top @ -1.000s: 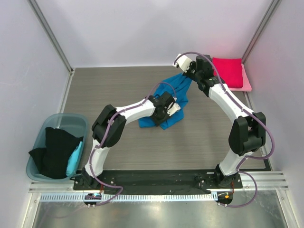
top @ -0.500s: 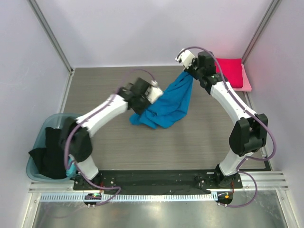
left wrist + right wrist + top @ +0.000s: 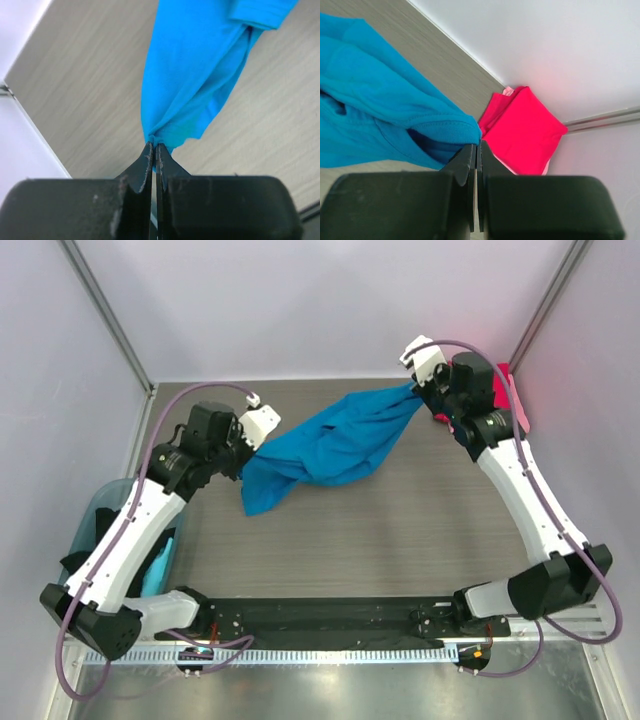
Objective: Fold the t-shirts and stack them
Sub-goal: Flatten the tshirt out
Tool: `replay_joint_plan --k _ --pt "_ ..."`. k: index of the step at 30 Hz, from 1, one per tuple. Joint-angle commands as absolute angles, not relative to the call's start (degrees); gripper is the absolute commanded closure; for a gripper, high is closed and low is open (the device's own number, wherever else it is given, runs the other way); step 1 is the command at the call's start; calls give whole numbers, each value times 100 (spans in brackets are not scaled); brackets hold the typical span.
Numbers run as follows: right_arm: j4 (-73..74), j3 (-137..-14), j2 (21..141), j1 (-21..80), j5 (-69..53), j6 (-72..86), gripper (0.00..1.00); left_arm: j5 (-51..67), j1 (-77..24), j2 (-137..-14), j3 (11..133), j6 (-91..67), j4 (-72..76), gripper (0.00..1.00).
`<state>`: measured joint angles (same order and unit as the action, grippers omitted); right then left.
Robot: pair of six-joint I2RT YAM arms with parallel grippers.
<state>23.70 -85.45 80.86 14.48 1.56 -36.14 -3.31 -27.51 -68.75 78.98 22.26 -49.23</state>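
The left gripper (image 3: 247, 454) and right gripper (image 3: 419, 391) each pinch a thin bunch of the blue shirt (image 3: 330, 445), so pulling wider could tug the cloth free.

We log the t-shirt (image 3: 330, 445) over the table's middle as plain bright blue | crimson shirt (image 3: 522, 130) on pale pink shirt (image 3: 521, 415) at the table's far right corner | table (image 3: 400, 530) grey wood-grain | tub (image 3: 88, 508) beside the table's left edge translucent teal, black shirt (image 3: 98, 532) inside, we note.
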Motion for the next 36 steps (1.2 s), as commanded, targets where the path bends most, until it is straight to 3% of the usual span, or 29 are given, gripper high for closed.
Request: replay_joint_plan --k 1,8,15,20,24,25,26,27,31,32,33,36 --pt "2812 -8176 7386 1424 -130 -3279 99 -194 -2690 -6392 7997 2443 -5404 100" --pt "2927 -6830 6232 1398 -71 -2840 99 -255 -2593 -5818 7535 2478 -5195 100" --pt "2128 -6793 7433 1319 493 -2856 99 -238 -2549 -7071 6890 2970 -4616 100" --pt "2065 -7908 8524 1292 220 -2813 99 333 -2216 -8532 8127 2910 -5123 90" --pt "2118 -8498 8789 1275 220 -2821 99 764 -1872 -8956 9008 2593 -5502 89" --pt "2127 -8534 8763 1274 211 -2813 99 747 -1872 -8904 9096 2601 -5528 83" --pt "2127 -8525 8737 1274 202 -2804 99 817 -1863 -8834 9114 2584 -5563 83" --pt "2118 -8482 8684 1274 185 -2795 99 852 -1872 -8763 9097 2567 -5590 100" --pt "2127 -8043 8420 1274 97 -2742 99 1318 -1854 -8333 8684 2190 -5537 100" --pt "2127 -7964 8289 1274 79 -2716 99 1371 -1846 -8289 8510 2128 -5546 92" --pt "2118 -7798 8227 1266 70 -2716 99 1484 -1854 -8288 8430 2092 -5633 71" --pt "2127 -7568 8025 1274 79 -2759 99 1407 -1916 -8183 7861 2214 -5695 62"
